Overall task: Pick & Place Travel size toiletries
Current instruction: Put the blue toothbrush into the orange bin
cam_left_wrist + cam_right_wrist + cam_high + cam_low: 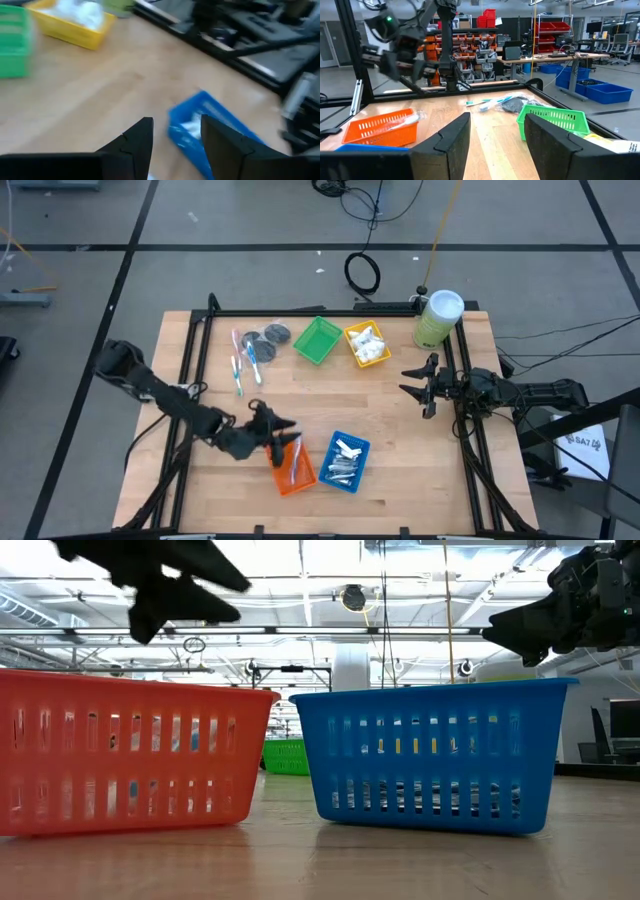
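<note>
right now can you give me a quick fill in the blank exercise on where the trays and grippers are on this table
1. The left gripper hovers over the small ____ plastic tray.
2. The white packets lie in the small ____ plastic tray.
3. The small green plastic tray holds ____.
4. The tall pale green canister with a white lid stands on the table's ____ side, by the open right gripper.

Missing words: orange; yellow; nothing; right

Two dark, matte black jointed arms; each ends in a black two-fingered claw, left claw (283,432) and right claw (412,379), with angular, wedge-shaped fingers (451,140).
</note>
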